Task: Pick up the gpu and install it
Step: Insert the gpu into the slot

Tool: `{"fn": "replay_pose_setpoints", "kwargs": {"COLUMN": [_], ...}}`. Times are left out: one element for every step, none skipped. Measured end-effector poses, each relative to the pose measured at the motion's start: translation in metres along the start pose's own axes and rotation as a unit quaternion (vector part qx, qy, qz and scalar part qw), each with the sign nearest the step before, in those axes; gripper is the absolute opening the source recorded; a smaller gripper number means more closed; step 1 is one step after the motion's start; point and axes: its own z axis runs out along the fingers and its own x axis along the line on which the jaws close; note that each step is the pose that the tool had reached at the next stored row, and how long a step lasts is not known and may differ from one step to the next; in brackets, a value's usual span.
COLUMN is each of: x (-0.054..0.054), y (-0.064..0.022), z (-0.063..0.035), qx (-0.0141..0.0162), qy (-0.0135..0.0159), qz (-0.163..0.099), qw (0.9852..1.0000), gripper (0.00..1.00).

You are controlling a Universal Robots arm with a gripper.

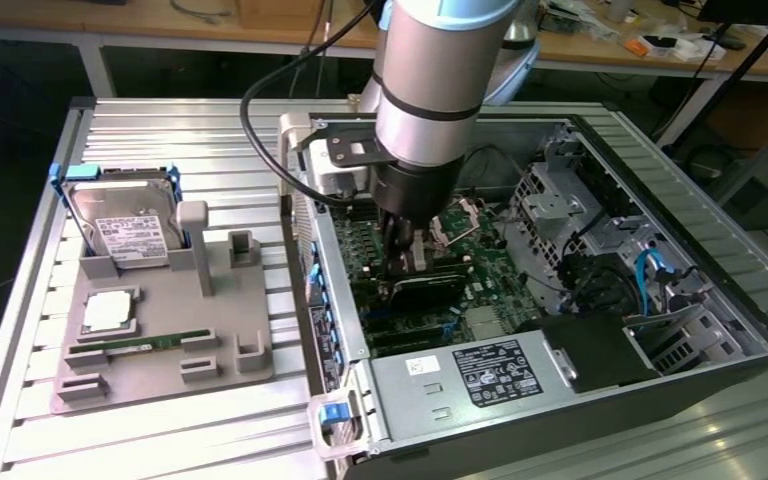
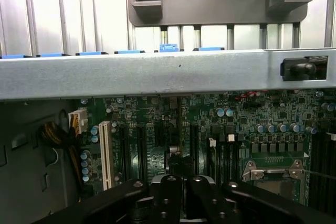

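Note:
The gpu (image 1: 427, 285) is a thin dark card standing on edge over the green motherboard inside the open computer case. My gripper (image 1: 411, 258) reaches straight down onto its upper edge. In the wrist view the gpu (image 2: 180, 129) appears edge-on as a thin line running away from my gripper (image 2: 181, 183). The black fingers (image 2: 168, 188) are shut together on that edge. Where the card's lower edge meets the board is hidden.
The case's metal side rail (image 2: 157, 72) crosses in front of the board. Drive cages and blue cables (image 1: 651, 270) fill the case's far side, and a power supply (image 1: 491, 370) sits near its front. On the exterior view's left, a grey fixture (image 1: 157, 375) holds a hard drive (image 1: 124, 225), a chip (image 1: 107, 312) and a green memory stick (image 1: 137, 346).

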Motion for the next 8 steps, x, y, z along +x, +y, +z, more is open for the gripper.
{"fn": "replay_pose_setpoints", "kwargs": {"x": [0.0,0.0,0.0,0.0,0.0,-0.0002,-0.0031,-0.0071], "y": [-0.0001,-0.0001,-0.0002,-0.0002,-0.0002,-0.0003,-0.0002,-0.0001], "z": [-0.0007,-0.0016,-0.0026,-0.0035,-0.0043,-0.0046,-0.0048,-0.005], "qx": [0.0001,0.0001,0.0001,0.0001,0.0001,0.0004,0.0006,0.0006], "qy": [-0.0001,-0.0001,-0.0001,-0.0001,-0.0001,-0.0002,-0.0003,-0.0001], "qz": [0.0,0.0,0.0,0.0,0.0,0.0,0.0,0.0], "qw": [1.0,1.0,1.0,1.0,1.0,1.0,1.0,1.0], "gripper": [0.11,0.11,0.11,0.11,0.11,0.11,0.11,0.11]}}
